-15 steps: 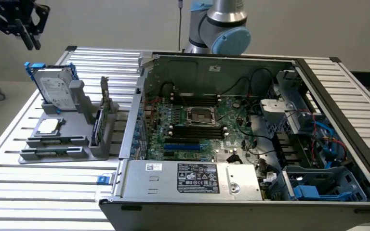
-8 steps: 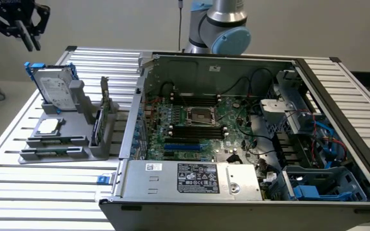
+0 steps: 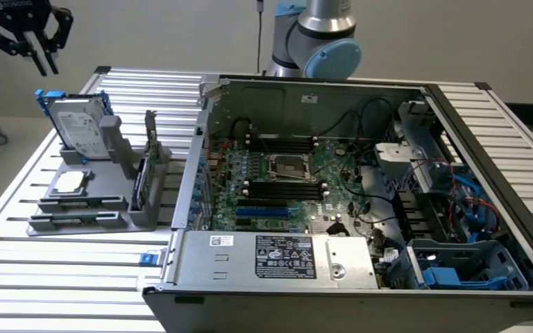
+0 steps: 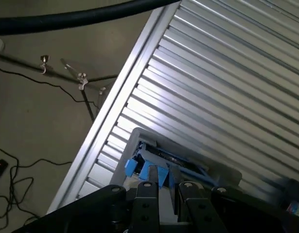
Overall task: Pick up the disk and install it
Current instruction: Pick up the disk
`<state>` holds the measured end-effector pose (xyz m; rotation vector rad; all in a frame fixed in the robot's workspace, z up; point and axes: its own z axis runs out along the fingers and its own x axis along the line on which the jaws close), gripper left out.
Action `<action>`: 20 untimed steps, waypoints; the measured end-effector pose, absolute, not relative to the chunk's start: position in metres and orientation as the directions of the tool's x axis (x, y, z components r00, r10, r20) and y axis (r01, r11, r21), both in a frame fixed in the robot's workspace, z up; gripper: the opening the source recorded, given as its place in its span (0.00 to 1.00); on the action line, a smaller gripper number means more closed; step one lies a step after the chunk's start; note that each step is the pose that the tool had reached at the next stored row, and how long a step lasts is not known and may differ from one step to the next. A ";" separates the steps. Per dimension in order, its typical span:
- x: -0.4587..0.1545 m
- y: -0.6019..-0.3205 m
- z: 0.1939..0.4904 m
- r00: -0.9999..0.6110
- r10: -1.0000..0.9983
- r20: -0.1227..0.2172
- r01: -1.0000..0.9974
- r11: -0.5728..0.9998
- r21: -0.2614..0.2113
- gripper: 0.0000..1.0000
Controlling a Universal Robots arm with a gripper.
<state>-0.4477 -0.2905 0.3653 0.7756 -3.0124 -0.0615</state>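
The disk (image 3: 77, 128) stands on edge in a grey holder (image 3: 95, 208) on the slatted table, at the exterior view's left; its white label faces out and blue rails frame it. My gripper (image 3: 47, 68) hangs in the air a short way above the disk and a little toward the exterior view's left. Its dark fingers point down with a narrow gap between them and hold nothing. In the wrist view the disk (image 4: 156, 162) with its blue rails lies a short way below my gripper (image 4: 166, 194).
The holder also carries a square silver chip (image 3: 69, 182) and a thin memory stick (image 3: 141, 182). An open computer case (image 3: 341, 201) takes up the table's middle and right, with a blue drive bay (image 3: 452, 274) at its near right corner. The arm's base (image 3: 318, 41) stands behind the case.
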 end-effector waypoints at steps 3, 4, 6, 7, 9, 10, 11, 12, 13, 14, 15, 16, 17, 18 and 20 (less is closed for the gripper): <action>-0.448 -0.290 0.364 -0.848 -0.530 0.019 -0.528 0.848 0.046 0.24; -0.448 -0.290 0.364 -0.838 -0.546 0.019 -0.545 0.837 0.046 0.24; -0.448 -0.290 0.363 -0.817 -0.576 0.019 -0.574 0.817 0.046 0.24; -0.448 -0.290 0.363 -0.807 -0.590 0.019 -0.589 0.807 0.046 0.24; -0.448 -0.290 0.362 -0.785 -0.620 0.019 -0.619 0.784 0.046 0.24; -0.448 -0.290 0.362 -0.773 -0.634 0.019 -0.632 0.773 0.046 0.24; -0.448 -0.290 0.362 -0.762 -0.648 0.019 -0.646 0.762 0.046 0.24; -0.448 -0.290 0.361 -0.750 -0.661 0.019 -0.660 0.750 0.046 0.24; -0.448 -0.290 0.361 -0.738 -0.675 0.019 -0.673 0.738 0.046 0.24; -0.448 -0.290 0.361 -0.725 -0.688 0.019 -0.687 0.725 0.046 0.24; -0.448 -0.290 0.360 -0.713 -0.701 0.019 -0.700 0.713 0.046 0.24; -0.448 -0.290 0.360 -0.699 -0.715 0.019 -0.713 0.699 0.046 0.24; -0.448 -0.290 0.360 -0.686 -0.727 0.020 -0.726 0.687 0.046 0.24; -0.448 -0.290 0.359 -0.673 -0.739 0.020 -0.738 0.673 0.046 0.24; -0.448 -0.290 0.359 -0.646 -0.763 0.019 -0.762 0.646 0.046 0.26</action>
